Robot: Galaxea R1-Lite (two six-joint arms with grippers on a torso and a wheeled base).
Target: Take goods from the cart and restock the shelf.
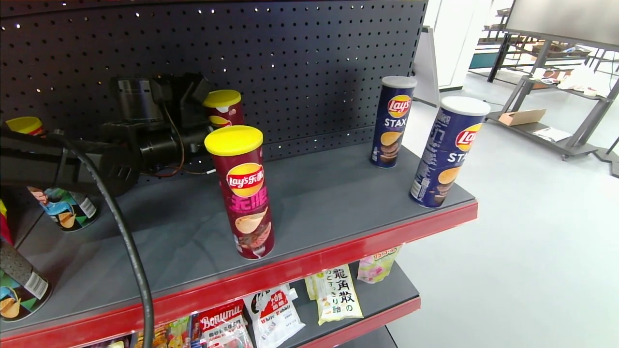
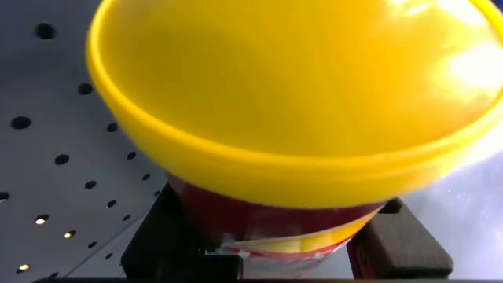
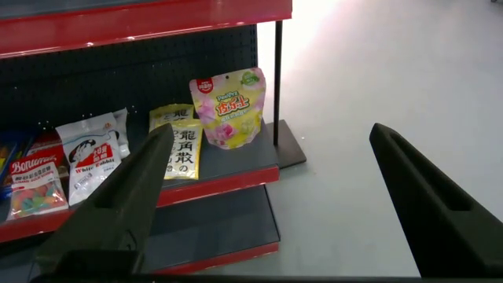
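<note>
Supermarket shelf point(image 1: 338, 193) with a grey deck and red lip, backed by black pegboard point(image 1: 300, 58). The left pincer point(image 2: 284, 250) is clamped on a red crisp can with a yellow lid point(image 1: 223, 107). The can is held upright at the back of the deck, close to the pegboard and behind a matching can point(image 1: 244, 193). Its base is hidden. Judged step: placing. The next move calls for seating the base flat, then letting go without tipping the can. The right pincer point(image 3: 269, 132), fingers apart and empty, hangs before the snack bags point(image 3: 228, 106) lower down.
</note>
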